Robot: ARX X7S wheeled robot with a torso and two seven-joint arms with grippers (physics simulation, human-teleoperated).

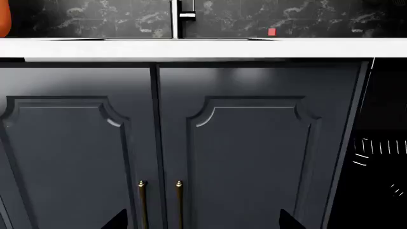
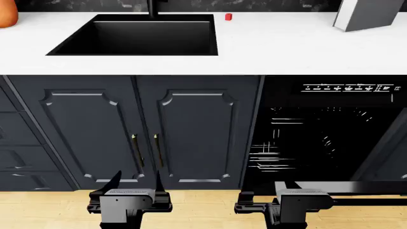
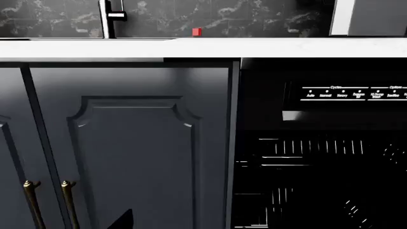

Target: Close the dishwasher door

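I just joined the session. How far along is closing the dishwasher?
Nothing looks done: the dishwasher stands open, racks exposed below the control strip. In hand: both grippers hang low before the cabinets, the right gripper nearest the opening, the left gripper holding nothing. Left: lifting the dishwasher door shut.

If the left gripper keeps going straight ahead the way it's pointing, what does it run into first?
Most likely the navy cabinet doors under the sink, near their brass handles; the left gripper faces them, though depth is unclear.
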